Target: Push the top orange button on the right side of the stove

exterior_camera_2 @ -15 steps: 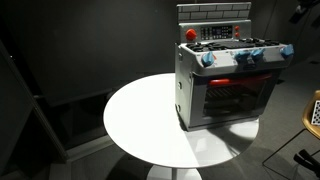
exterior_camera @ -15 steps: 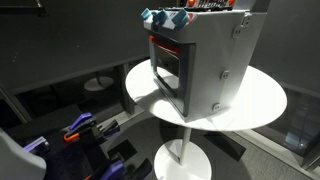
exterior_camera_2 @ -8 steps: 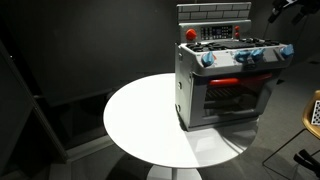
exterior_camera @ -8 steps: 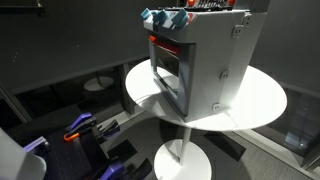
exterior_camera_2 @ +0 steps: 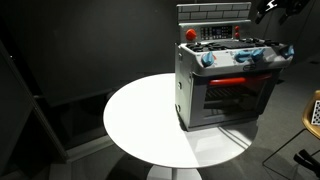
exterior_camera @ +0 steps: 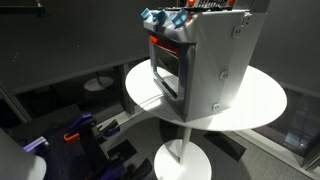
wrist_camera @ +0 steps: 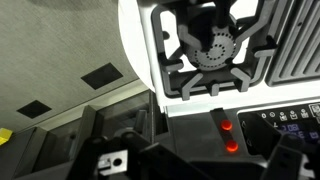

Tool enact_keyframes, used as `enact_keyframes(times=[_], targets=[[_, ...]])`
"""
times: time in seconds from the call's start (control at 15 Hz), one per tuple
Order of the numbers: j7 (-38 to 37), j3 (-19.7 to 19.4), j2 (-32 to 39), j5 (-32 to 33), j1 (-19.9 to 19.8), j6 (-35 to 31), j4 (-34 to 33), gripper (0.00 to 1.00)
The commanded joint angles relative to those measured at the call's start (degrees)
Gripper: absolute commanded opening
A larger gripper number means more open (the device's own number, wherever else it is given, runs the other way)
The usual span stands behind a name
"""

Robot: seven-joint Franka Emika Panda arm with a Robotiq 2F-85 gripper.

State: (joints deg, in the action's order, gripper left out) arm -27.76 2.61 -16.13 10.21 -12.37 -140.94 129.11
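Note:
The grey toy stove (exterior_camera: 205, 62) stands on a round white table (exterior_camera: 262, 100), and both show in both exterior views, the stove (exterior_camera_2: 226, 88) with its dark oven window and blue knobs. The wrist view looks down on the stove top (wrist_camera: 215, 50) with its black burner grate. Two glowing orange buttons sit on the dark panel below it, one (wrist_camera: 226, 126) above the other (wrist_camera: 232, 146). My gripper (exterior_camera_2: 268, 9) hangs above the stove's back corner. Both its fingers show wide apart at the bottom of the wrist view, so its jaws are open.
The table (exterior_camera_2: 140, 120) has bare white surface beside the stove. A red knob (exterior_camera_2: 190, 34) sits on the stove's back panel. Blue and orange clamps hold my base to a dark cart beside the table. A wooden stool (exterior_camera_2: 314, 110) stands at the frame edge.
My gripper has moved in from the frame's top corner toward the stove's back panel. The stove and table have not moved.

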Motion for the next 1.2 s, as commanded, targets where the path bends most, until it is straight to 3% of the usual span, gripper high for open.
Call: enact_keyframes(times=[0.0, 0.47, 1.13], targets=[[-5.4, 0.7, 4.7, 4.6, -0.6, 0.2, -5.1, 1.00], [-11.2, -0.8, 11.1, 9.5, 1.3, 1.0, -11.1, 1.00], [-12.9, -3.6, 16.1, 9.6, 4.9, 1.2, -16.0, 1.00]])
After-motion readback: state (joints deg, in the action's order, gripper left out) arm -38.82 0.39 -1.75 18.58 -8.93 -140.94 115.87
